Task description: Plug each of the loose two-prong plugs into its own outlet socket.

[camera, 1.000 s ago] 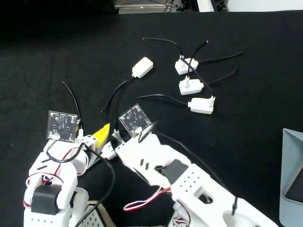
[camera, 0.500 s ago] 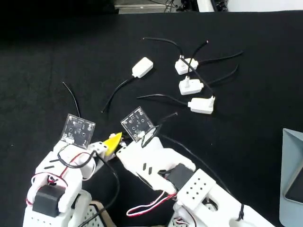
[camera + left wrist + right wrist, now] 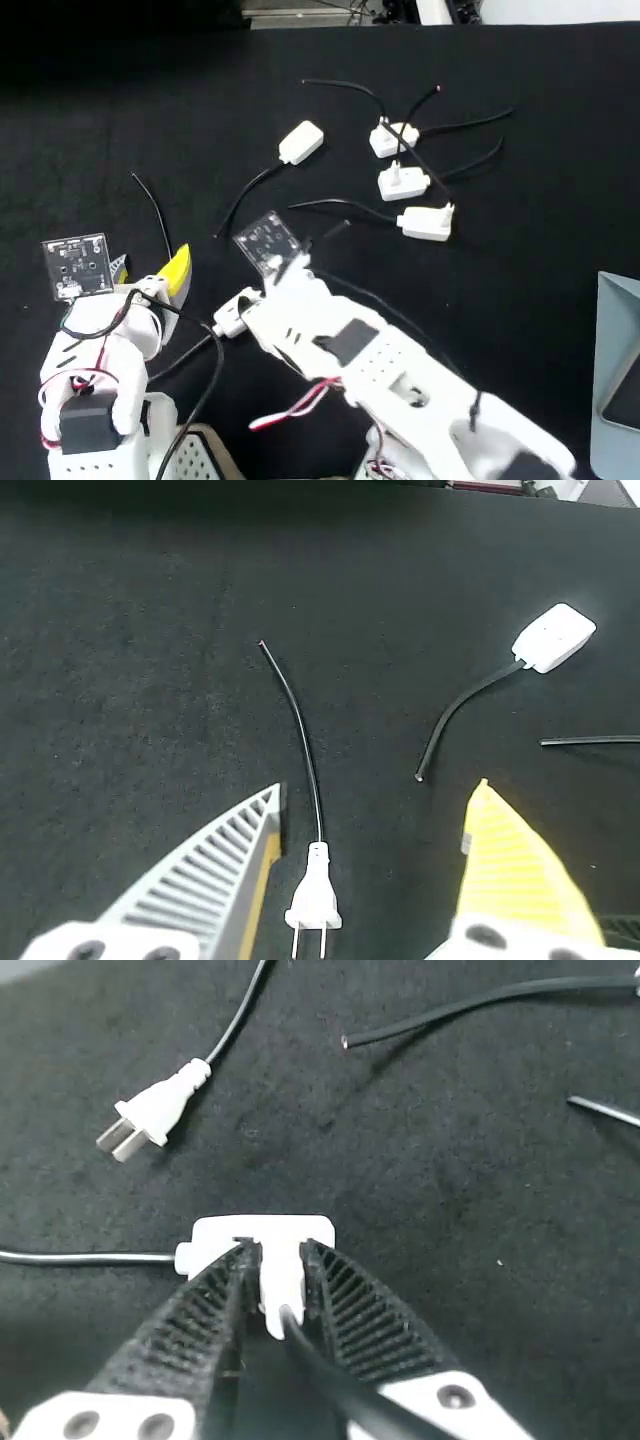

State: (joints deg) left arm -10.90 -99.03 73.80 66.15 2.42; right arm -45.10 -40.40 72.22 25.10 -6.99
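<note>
Near the table's front, our right gripper [image 3: 272, 1253] clamps a white plug [image 3: 280, 1285]; our left gripper [image 3: 378, 788] gapes over a loose plug [image 3: 313, 908].

Surface [image 3: 560, 120] covered edge to edge in matte black cloth. Pale strip [image 3: 545, 10] seen beyond far edge, dark cables [image 3: 350, 8] bunched beside it. Grey-blue bin [image 3: 615, 380] cut off at right edge. Lighting even, shadows soft.
</note>
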